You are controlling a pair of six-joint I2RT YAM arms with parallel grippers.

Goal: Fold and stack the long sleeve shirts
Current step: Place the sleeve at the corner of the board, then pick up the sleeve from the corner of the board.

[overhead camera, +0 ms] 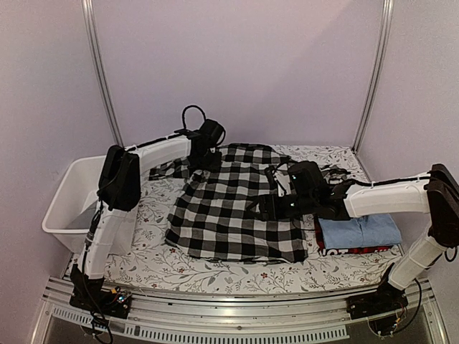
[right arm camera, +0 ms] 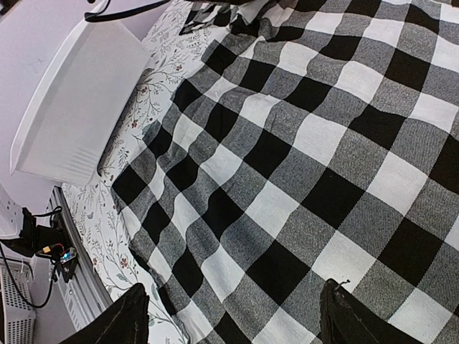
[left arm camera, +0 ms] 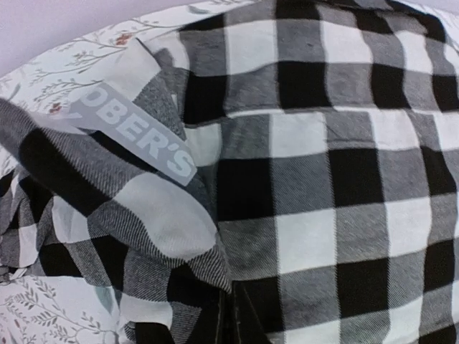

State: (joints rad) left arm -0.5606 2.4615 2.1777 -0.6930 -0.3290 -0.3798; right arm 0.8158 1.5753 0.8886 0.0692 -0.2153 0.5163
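Note:
The black-and-white checked shirt [overhead camera: 229,211] lies spread over the middle of the table. My left gripper [overhead camera: 209,160] is down at its far left corner. In the left wrist view the cloth [left arm camera: 323,179] fills the frame and bunches up by a band with white lettering [left arm camera: 147,140]. The dark fingertips [left arm camera: 231,322] look pressed together on a fold. My right gripper [overhead camera: 268,208] hovers over the shirt's right side. In the right wrist view its fingers [right arm camera: 133,322] stand wide apart above the flat cloth [right arm camera: 301,158], holding nothing. A folded light blue shirt [overhead camera: 358,231] lies on a red-and-black one [overhead camera: 355,251] at the right.
A white plastic tub [overhead camera: 68,201] stands on the table's left end and also shows in the right wrist view [right arm camera: 79,107]. The floral table cover [overhead camera: 215,276] is bare along the front. Purple walls and metal posts close the back.

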